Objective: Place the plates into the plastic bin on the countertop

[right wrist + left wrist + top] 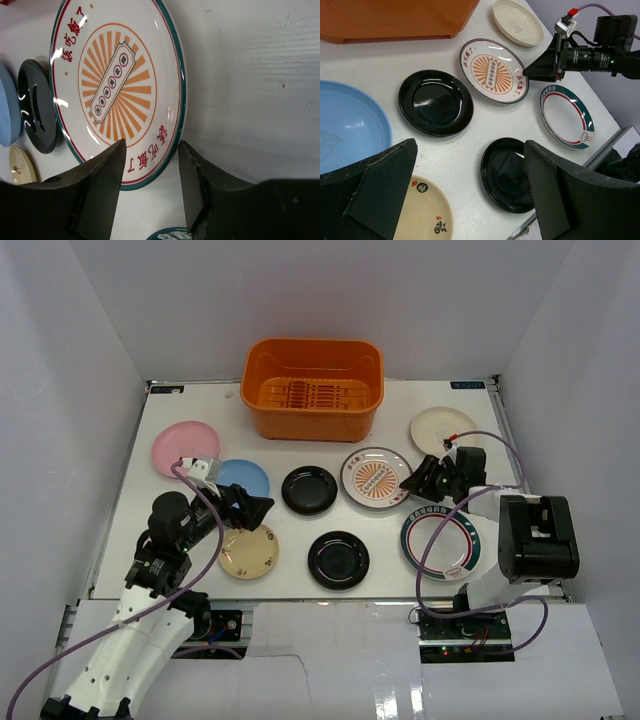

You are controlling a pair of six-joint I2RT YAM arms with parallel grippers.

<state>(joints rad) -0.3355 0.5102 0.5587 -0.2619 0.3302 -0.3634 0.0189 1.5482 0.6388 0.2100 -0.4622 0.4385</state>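
Right tool (151,150) spread, its fingers astride the nearest rim of the sunburst plate (115,85), not yet pinching. Judgement: slip one finger under the raised lip and close firmly, since the glossy glaze may slide. Plate shallow, round, flat on smooth white surface (250,75). Orange ribbed plastic bin (310,425) well beyond. Left tool (470,145) spread, empty.

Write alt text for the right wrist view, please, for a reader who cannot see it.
The open right gripper frames the near rim of the orange-sunburst plate, which lies on the white countertop. At the left edge, parts of a black plate, a light blue plate and a tan plate show.
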